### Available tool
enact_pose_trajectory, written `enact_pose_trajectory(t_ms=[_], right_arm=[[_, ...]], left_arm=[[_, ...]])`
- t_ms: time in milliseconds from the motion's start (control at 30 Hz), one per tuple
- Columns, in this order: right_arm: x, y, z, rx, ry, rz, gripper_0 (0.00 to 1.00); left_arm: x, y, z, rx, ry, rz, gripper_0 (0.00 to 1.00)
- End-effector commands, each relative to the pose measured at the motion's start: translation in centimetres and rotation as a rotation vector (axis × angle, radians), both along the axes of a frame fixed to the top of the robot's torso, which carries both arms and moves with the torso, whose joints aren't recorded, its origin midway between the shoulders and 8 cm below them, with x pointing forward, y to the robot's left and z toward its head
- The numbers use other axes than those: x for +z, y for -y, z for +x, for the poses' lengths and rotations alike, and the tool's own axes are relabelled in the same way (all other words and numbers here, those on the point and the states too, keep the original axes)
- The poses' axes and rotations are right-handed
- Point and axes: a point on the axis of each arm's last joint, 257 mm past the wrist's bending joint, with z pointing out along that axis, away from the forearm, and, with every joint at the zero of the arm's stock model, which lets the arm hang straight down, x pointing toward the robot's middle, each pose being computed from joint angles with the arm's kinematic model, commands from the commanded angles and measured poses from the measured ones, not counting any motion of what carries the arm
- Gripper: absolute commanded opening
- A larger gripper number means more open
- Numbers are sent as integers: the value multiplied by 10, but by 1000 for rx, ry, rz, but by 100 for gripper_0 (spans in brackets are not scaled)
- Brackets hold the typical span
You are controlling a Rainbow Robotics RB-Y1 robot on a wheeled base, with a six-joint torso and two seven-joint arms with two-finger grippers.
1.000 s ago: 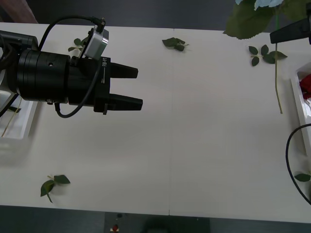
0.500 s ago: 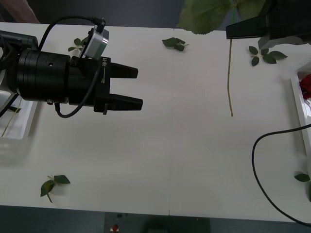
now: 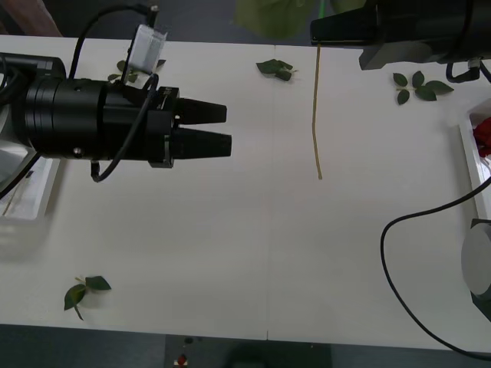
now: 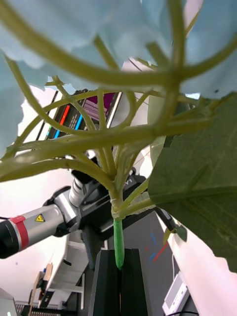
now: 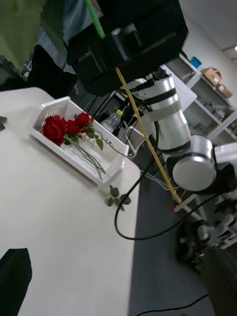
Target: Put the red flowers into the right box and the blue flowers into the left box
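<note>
My right gripper (image 3: pixel 316 32) hangs over the table's far middle, shut on the stem (image 3: pixel 316 115) of a blue flower; the stem dangles toward the table and a big green leaf (image 3: pixel 268 15) shows at the top edge. In the right wrist view the gripper (image 4: pixel 118 269) clamps the green stem below pale blue petals (image 4: pixel 74 29). My left gripper (image 3: pixel 229 128) floats over the left half of the table, open and holding nothing, pointing toward the stem. Red flowers (image 3: pixel 483 136) lie in the right box (image 3: pixel 466 146); the left wrist view shows those roses (image 5: pixel 61 127) in that box (image 5: pixel 74 159). The left box (image 3: pixel 34 195) sits under my left arm.
Loose green leaf sprigs lie at the far middle (image 3: pixel 276 69), far right (image 3: pixel 418 84), far left (image 3: pixel 123 69) and near left (image 3: pixel 84 291). A black cable (image 3: pixel 391 253) loops over the right side of the table. The white table's middle is bare.
My right arm has carried the blue flower leftward, from the far right to the far middle. My left gripper has rolled at the wrist and edged slightly right.
</note>
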Motion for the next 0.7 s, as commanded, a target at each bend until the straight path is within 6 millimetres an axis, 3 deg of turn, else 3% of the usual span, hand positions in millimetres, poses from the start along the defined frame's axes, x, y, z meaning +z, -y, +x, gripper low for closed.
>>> enact_pose_trajectory(t_ms=[33, 267, 500, 700], right_arm=[[30, -15, -8, 32, 52, 33, 0], [30, -29, -12, 54, 48, 38, 0], [30, -29, -12, 54, 48, 38, 0], [30, -29, -12, 54, 48, 38, 0]], left_arm=[[24, 19, -12, -33, -73, 17, 100], [35, 43, -16, -25, -167, 67, 100], [43, 76, -16, -17, -214, 62, 100], [49, 91, -21, -34, -215, 50, 100]])
